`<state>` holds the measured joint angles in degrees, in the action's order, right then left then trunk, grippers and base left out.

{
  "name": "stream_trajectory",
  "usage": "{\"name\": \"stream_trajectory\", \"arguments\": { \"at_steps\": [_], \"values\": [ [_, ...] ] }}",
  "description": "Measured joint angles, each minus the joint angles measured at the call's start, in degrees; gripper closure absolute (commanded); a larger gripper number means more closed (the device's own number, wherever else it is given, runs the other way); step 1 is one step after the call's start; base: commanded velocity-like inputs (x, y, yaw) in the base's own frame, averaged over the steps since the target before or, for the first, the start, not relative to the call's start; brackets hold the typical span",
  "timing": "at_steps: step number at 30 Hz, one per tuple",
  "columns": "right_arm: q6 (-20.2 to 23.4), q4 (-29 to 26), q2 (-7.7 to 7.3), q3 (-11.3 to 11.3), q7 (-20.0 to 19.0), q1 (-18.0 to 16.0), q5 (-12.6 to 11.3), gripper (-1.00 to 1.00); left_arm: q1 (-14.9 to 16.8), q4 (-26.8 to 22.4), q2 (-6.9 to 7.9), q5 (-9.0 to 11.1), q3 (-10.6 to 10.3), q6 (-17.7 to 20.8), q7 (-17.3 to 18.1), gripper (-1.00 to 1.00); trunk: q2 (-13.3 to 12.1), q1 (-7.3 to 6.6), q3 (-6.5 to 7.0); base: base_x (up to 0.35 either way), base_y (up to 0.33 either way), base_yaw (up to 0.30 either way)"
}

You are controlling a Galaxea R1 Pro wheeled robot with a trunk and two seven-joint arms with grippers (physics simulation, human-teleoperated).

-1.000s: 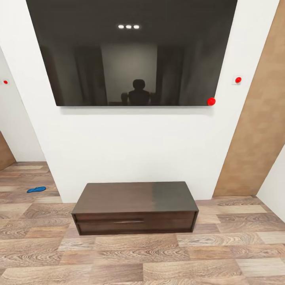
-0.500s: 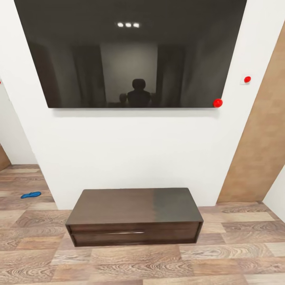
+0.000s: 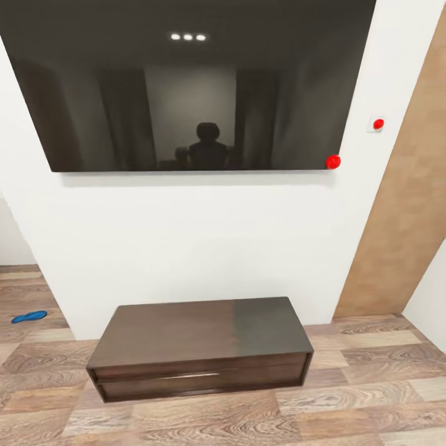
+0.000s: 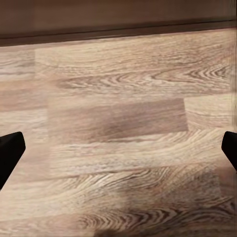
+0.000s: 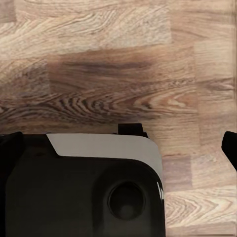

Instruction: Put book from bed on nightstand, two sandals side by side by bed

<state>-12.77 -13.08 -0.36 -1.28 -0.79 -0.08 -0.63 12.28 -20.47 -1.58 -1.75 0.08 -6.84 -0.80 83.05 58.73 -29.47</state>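
Observation:
One bright blue sandal (image 3: 29, 316) lies flat on the wood-plank floor at the far left, past the corner of the white wall. The book, the bed and the nightstand are out of view. My left gripper (image 4: 118, 153) hangs open over bare floor planks, its dark fingertips (image 4: 11, 150) far apart with nothing between them. My right gripper (image 5: 118, 148) is open too, with a black fingertip (image 5: 230, 148) at the picture's edge and my own dark base (image 5: 84, 192) beneath it.
A long low dark-brown TV cabinet (image 3: 201, 347) stands against the white wall straight ahead, under a large black wall-mounted screen (image 3: 186, 80). A brown wooden panel (image 3: 409, 204) runs up the right side. Wood floor (image 3: 359, 396) stretches in front of the cabinet and to its right.
The camera has moved closer and turned, so screen and cabinet look larger and the sandal sits nearer the picture's left edge. Nothing in the room itself has moved.

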Motion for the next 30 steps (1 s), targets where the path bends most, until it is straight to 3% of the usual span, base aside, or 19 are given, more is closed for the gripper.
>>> {"name": "stream_trajectory", "arguments": {
  "at_steps": [16, 30],
  "values": [
    [0.0, 0.0, 0.00, -0.1, 0.0, 0.0, 0.0, -1.00, 0.0, 0.0, 0.00, 0.1, 0.1, 0.0, 0.0, -1.00, 0.0, -0.01, 0.00, 0.009, 0.000, -0.282],
    [0.0, 0.0, 0.00, -0.1, 0.1, 0.0, 0.0, -1.00, 0.0, 0.0, 0.00, 0.2, 0.2, 0.1, 0.0, -1.00, 0.0, -0.02, 0.00, 0.231, 0.000, -0.284]
  ]
}}
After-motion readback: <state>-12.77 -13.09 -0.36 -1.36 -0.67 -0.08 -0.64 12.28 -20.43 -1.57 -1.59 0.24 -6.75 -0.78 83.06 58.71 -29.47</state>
